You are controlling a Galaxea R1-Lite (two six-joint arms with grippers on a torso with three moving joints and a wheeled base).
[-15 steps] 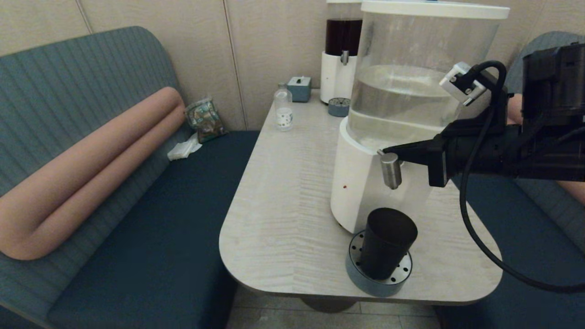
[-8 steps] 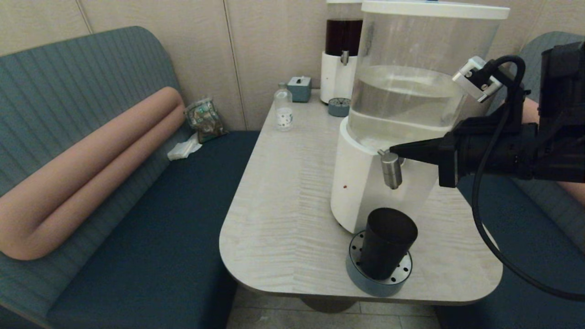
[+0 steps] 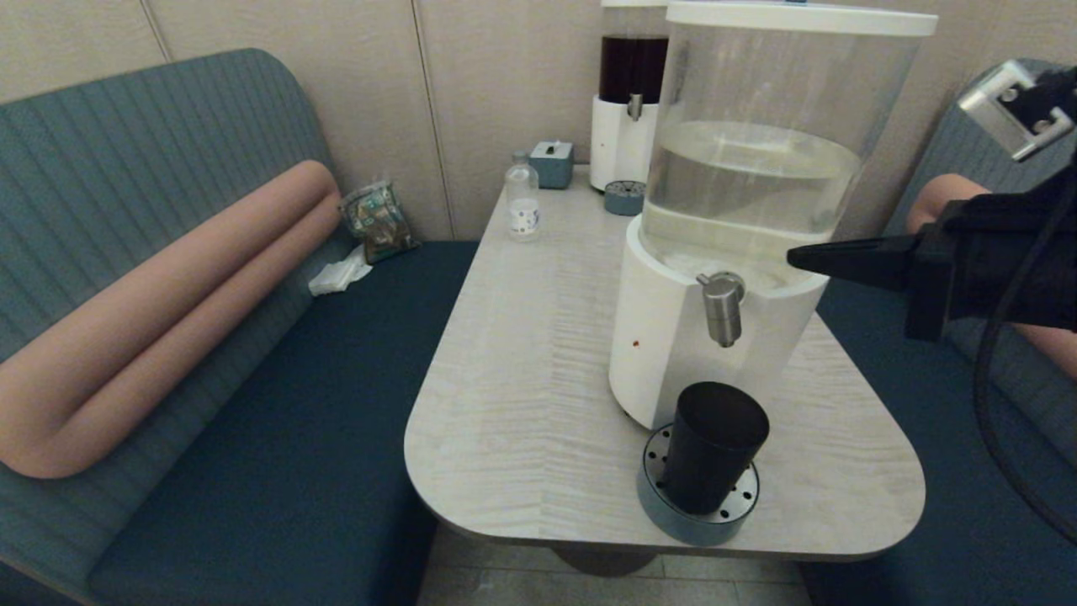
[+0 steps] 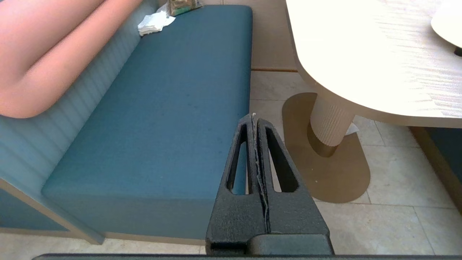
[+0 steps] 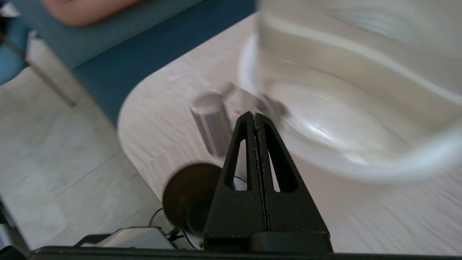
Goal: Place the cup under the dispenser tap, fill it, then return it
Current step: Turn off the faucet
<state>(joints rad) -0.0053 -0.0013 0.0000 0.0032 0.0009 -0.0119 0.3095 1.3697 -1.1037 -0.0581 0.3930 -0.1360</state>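
Observation:
The dark cup (image 3: 713, 446) stands upright on the round grey drip tray (image 3: 656, 505), directly below the steel dispenser tap (image 3: 722, 307) of the big clear-tank dispenser (image 3: 757, 168). In the right wrist view the cup (image 5: 187, 196) and the tap (image 5: 211, 122) show beyond the fingers. My right gripper (image 3: 793, 255) is shut and empty, hovering to the right of the tap and clear of it, at about tap-top height. My left gripper (image 4: 253, 117) is shut, parked low beside the bench seat, off the table.
A small clear bottle (image 3: 522, 200), a grey box (image 3: 552, 162) and a dark-liquid dispenser (image 3: 627, 101) with its own drip tray (image 3: 623, 197) stand at the table's far end. Blue bench seats (image 3: 278, 404) flank the table (image 3: 522, 362).
My right gripper has drawn back to the right, from touching the tap's top to well clear of it. The cup has stayed on the drip tray.

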